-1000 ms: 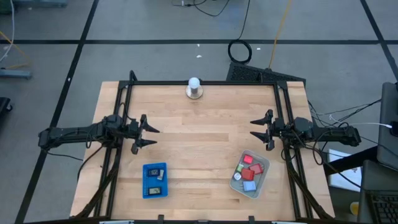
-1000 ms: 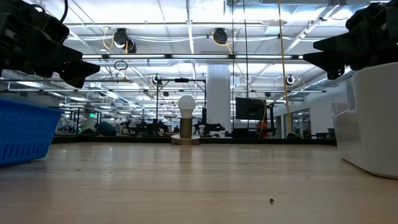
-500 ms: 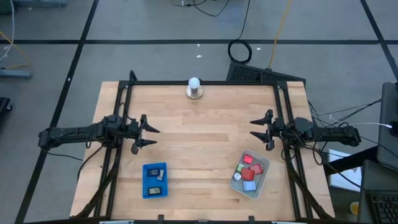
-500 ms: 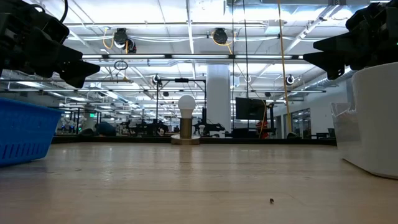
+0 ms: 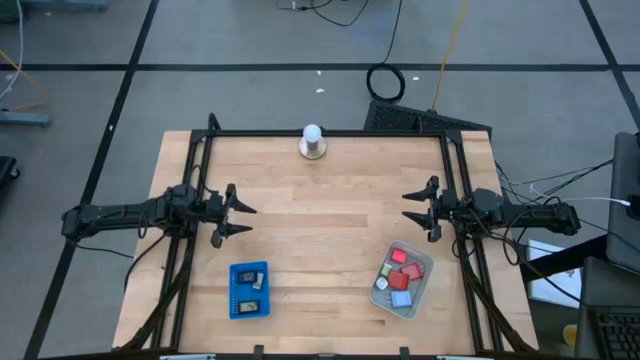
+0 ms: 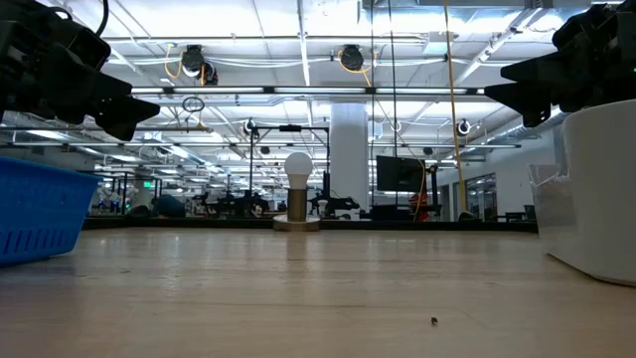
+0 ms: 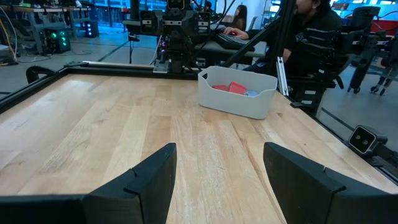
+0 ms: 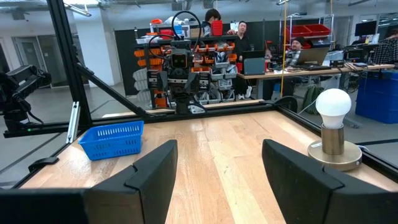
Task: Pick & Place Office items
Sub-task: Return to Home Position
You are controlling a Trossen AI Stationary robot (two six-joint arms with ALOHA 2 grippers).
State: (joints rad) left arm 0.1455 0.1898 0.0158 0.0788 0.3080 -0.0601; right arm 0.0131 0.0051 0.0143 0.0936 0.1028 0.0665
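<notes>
Several office items, red, pink, light-blue and silvery pieces (image 5: pixel 400 270), lie in the opaque grey bin (image 5: pixel 424 288) at the table's near right; the left wrist view shows red ones (image 7: pixel 235 88) in it. Two black labelled rectangles (image 5: pixel 248 279) lie in the blue tray (image 5: pixel 235 297) at the near left. My left gripper (image 5: pixel 238 216) hangs open above the table's left side, far of the tray. My right gripper (image 5: pixel 414 210) hangs open above the right side, far of the bin. Both are empty.
A white ball on a round metal base (image 5: pixel 312 142) stands at the middle of the table's far edge. A black frame (image 5: pixel 330 133) runs along the far edge and both sides. People sit at desks in the room beyond the table (image 8: pixel 239 30).
</notes>
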